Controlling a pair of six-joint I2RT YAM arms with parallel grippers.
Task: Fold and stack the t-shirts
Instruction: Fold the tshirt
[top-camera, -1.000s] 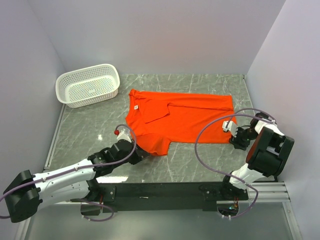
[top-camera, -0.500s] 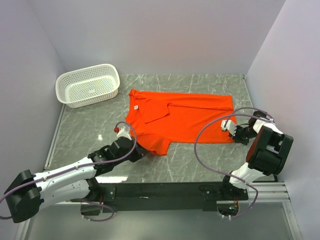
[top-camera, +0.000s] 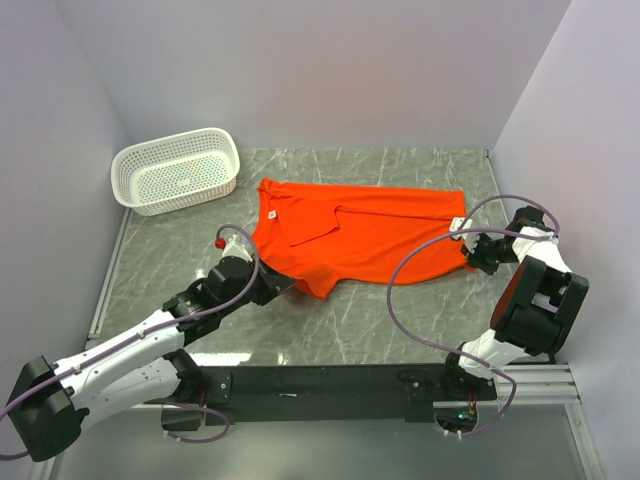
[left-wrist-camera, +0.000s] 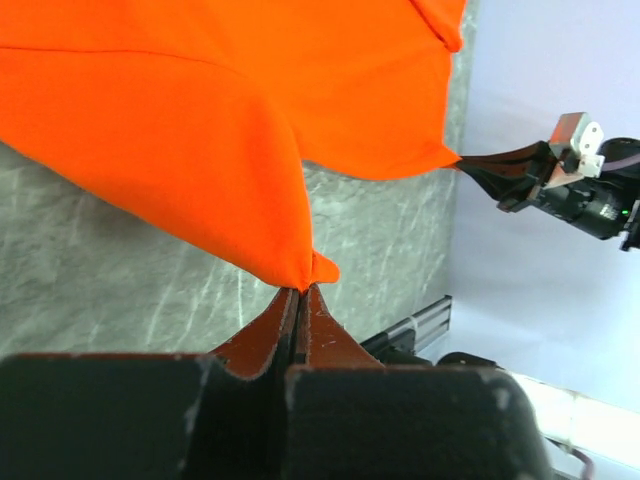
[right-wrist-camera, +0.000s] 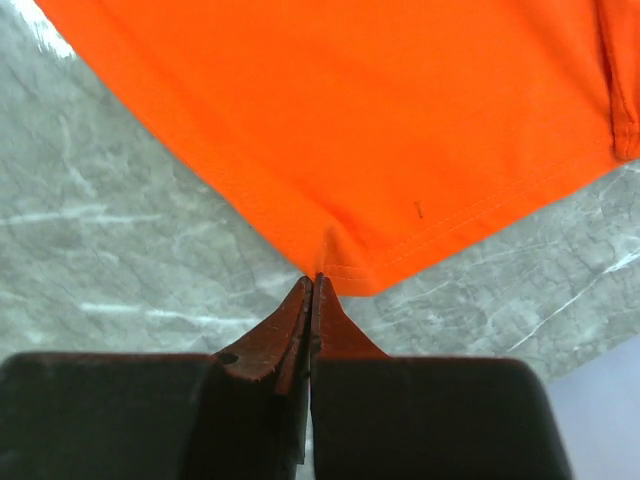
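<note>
While left tool (left-wrist-camera: 300, 289) and right tool (right-wrist-camera: 313, 279) pinch orange t-shirt (top-camera: 370, 232) corners, white neck label (top-camera: 269, 213) unreadable

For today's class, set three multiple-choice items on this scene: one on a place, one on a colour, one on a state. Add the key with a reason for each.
1. Where on the table is the white basket?
A. far left corner
B. on the t-shirt
C. near right corner

2. What colour is the t-shirt?
A. blue
B. green
C. orange-red

3. How are the right fingers?
A. wide open
B. shut on the t-shirt's hem
C. shut on the basket

Key:
1 A: it stands at the far left, apart from the t-shirt.
2 C: the cloth is bright orange-red.
3 B: the right wrist view shows them pinched on a hem corner.
</note>
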